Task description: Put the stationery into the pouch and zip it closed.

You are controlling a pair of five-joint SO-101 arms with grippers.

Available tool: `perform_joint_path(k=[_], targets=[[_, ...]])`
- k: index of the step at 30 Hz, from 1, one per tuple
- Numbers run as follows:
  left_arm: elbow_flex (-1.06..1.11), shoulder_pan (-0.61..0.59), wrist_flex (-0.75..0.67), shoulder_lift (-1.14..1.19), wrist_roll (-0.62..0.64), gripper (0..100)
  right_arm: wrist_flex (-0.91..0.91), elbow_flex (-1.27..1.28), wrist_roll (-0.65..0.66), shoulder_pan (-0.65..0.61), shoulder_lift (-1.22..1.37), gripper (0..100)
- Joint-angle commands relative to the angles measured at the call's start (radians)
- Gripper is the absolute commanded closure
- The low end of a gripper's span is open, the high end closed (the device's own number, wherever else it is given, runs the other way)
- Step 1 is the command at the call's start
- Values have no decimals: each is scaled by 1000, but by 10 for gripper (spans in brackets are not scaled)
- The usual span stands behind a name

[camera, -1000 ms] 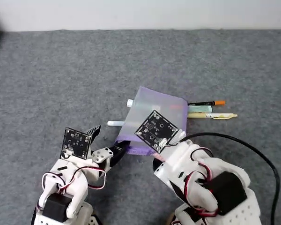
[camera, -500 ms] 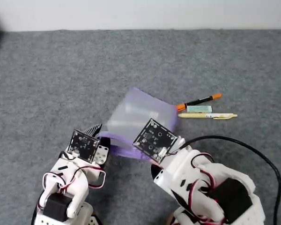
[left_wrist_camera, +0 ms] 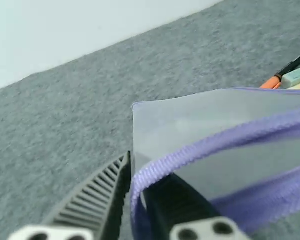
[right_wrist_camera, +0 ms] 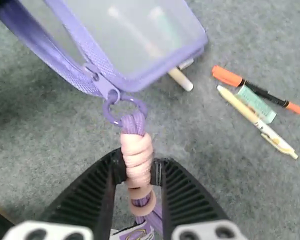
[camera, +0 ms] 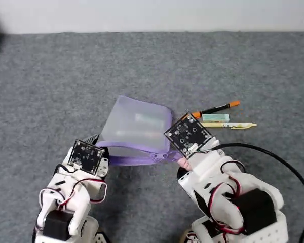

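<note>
Purple pouch [camera: 137, 126] is strung between the arms, its zipper [camera: 137, 159] running gripper to gripper: left gripper [left_wrist_camera: 137, 175] clamped on one end, right gripper [right_wrist_camera: 137, 160] pinching the pink pull charm [right_wrist_camera: 136, 145] at the other, orange marker [camera: 215, 109] out on the worktop [camera: 50, 76] beside it.

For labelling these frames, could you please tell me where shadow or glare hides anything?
High view: even light, no glare, a dark far-left corner. Left wrist view: the frosted pouch hides its contents. Right wrist view: shadow under the pouch, zip pull in the right pincer well lit.
</note>
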Motion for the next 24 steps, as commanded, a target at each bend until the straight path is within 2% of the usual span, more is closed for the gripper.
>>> perform_joint_path(k=[1,8,13,18,21,24], targets=[[-81,-21,32,-12,-12,988,-7,6,5,24,-8,991],[-84,-26,66,-12,-12,988,-88,57,-8,24,1,990],[-87,-95,95,-12,-12,988,-94,120,-175,19,2,978],[-107,-215,106,-12,-12,988,-85,127,-310,24,-1,808],[-151,-235,158,-6,-12,988,-88,127,-370,24,1,708],[-188,-239,227,43,-8,988,-94,127,-428,24,1,693]])
